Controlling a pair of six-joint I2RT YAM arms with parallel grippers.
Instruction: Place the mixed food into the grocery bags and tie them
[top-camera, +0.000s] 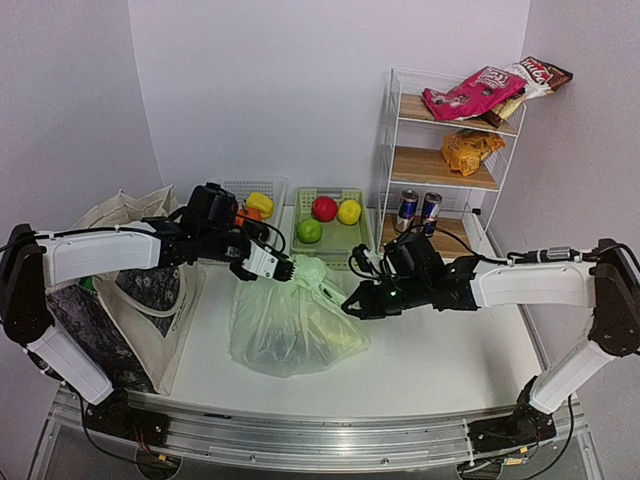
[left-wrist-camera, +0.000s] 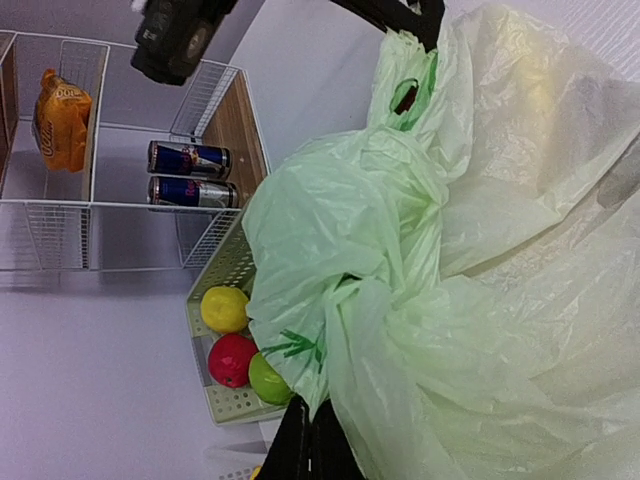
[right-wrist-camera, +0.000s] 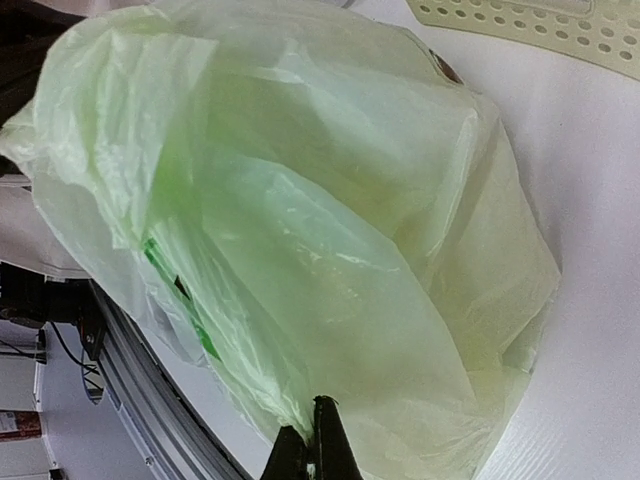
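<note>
**PLASTIC BAG: TYING STEP IN HAND**

Step, as we read it: tying. Both tools are on the top of one bag, and no knot is made yet.

1. Near, centre: pale-green plastic bag (top-camera: 290, 330), bulging, sitting on the white table (top-camera: 440, 350). Contents are too blurred through the film for us to name.
2. L side of bag top: left gripper (top-camera: 285, 268), jaws closed, pinching a bunched handle.
3. R side of bag top: right gripper (top-camera: 352, 306), jaws closed, pinching a fold of film. The two grippers are near each other, not touching.
4. Near L: canvas tote (top-camera: 150, 300), cream w/ dark grey panel, mouth open, beside the bag. We can't see inside.

Next move, our judgement: cross the two held ends, pass one under the other, pull apart. It needs firm pinches on both sides. The film is thin & slick, so it may slip out or tear if yanked.

Surface: flat, matt white top.

5. Mid: green basket (top-camera: 330, 191) behind the bag, w/ red, yellow & green fruit (top-camera: 324, 208). A white basket (top-camera: 235, 185) sits to its left.
6. Far R: wire rack (top-camera: 388, 130) w/ wooden shelves.
   - Bottom shelf: two drink cans (top-camera: 407, 210).
   - Middle shelf: orange crisp packet (top-camera: 470, 150).
   - Top shelf: pink crisp packet (top-camera: 475, 92).
   - Cans & orange packet are not yet bagged, so we rate the task well short of done.
7. Far: plain pale wall (top-camera: 280, 80), meeting in a corner.
</note>
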